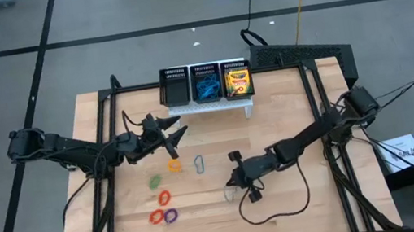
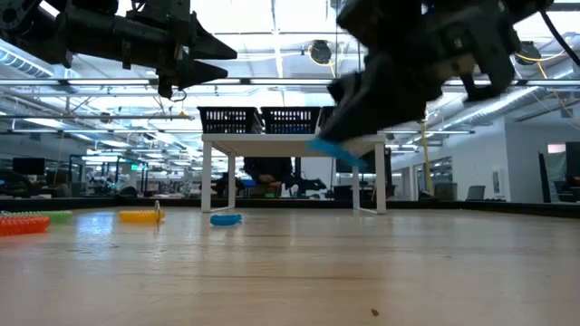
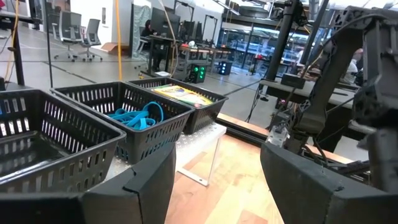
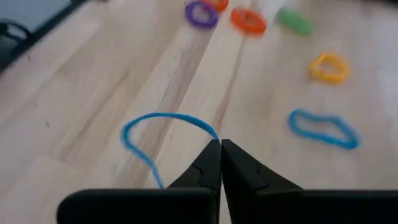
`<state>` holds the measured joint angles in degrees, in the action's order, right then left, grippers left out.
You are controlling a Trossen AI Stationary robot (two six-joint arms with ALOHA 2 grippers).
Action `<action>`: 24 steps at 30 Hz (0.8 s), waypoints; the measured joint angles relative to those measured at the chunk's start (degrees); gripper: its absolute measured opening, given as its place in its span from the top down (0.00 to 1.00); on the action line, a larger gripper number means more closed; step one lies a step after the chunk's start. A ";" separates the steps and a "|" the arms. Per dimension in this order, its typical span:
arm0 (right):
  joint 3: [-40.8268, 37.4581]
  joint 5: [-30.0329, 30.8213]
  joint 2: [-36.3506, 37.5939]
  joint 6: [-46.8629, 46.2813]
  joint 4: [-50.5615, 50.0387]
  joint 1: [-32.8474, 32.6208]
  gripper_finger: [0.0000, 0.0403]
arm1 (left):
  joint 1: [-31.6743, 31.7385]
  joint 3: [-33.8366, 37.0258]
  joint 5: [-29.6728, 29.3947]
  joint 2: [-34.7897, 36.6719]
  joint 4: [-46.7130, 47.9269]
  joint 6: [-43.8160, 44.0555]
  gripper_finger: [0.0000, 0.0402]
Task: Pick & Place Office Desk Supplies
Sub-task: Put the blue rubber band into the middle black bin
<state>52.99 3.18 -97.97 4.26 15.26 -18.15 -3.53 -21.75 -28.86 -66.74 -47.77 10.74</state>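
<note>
The right gripper (image 4: pixel 220 144) is pinched closed on a blue loop (image 4: pixel 146 127), lifted just off the table (image 1: pixel 303 208), near centre. The left gripper (image 1: pixel 172 137) hangs spread and empty before the organiser (image 1: pixel 206 82).

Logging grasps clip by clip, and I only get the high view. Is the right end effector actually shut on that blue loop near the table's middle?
Observer: Yes. The right wrist view shows the right end effector shut, pinching the blue loop by its strand.
Operator: Is the loop off the wood?
Observer: The low view shows it hanging tilted under the fingers, clear of the table.
Operator: And the left end effector?
Observer: Its wrist view shows the left end effector open, holding nothing, facing the organiser, whose middle compartment holds a pile of blue loops.
</note>
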 joint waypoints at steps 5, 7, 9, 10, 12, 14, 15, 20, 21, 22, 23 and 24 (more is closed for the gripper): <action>0.00 -0.99 4.30 3.35 -1.42 1.17 1.00 | 0.02 -0.01 0.00 0.00 0.00 -0.04 0.39; 0.00 -3.45 5.74 4.26 -1.35 1.90 1.00 | 0.00 -0.01 0.00 0.00 0.00 -0.04 0.39; 0.00 -5.01 7.13 4.79 -1.35 2.60 1.00 | 0.00 -0.01 0.00 0.00 0.00 -0.04 0.39; 0.00 -5.10 7.79 5.24 -1.14 2.93 1.00 | 0.00 -0.01 0.00 0.00 0.00 -0.04 0.39; 0.00 -4.94 8.66 5.96 -0.83 3.82 1.00 | 0.00 -0.01 0.00 0.00 0.00 -0.04 0.39; 0.00 -4.91 9.17 6.45 -0.77 4.97 1.00 | 0.01 -0.01 0.00 0.00 0.00 -0.04 0.39; 0.00 -4.92 9.46 6.57 -0.63 5.52 1.00 | 0.02 -0.01 0.00 0.00 0.00 -0.04 0.39; 0.00 -4.95 9.62 6.94 1.13 8.95 1.00 | 0.02 -0.01 0.00 0.00 -0.01 -0.04 0.39; 0.00 -4.96 9.56 6.97 1.46 9.67 1.00 | 0.04 -0.01 -0.01 0.00 0.00 -0.04 0.39; 0.00 -4.96 9.56 6.99 1.99 10.50 1.00 | 0.05 -0.01 -0.02 0.00 0.00 -0.04 0.39; 0.00 -4.96 9.60 6.99 2.67 11.29 1.00 | 0.07 -0.01 -0.01 0.00 0.00 -0.04 0.39; 0.00 -4.96 9.62 6.99 3.54 12.19 1.00 | 0.07 -0.03 -0.02 0.00 0.00 -0.04 0.39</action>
<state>52.99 -1.78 -88.36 11.25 18.81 -5.96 -3.46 -21.78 -28.88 -66.74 -47.77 10.70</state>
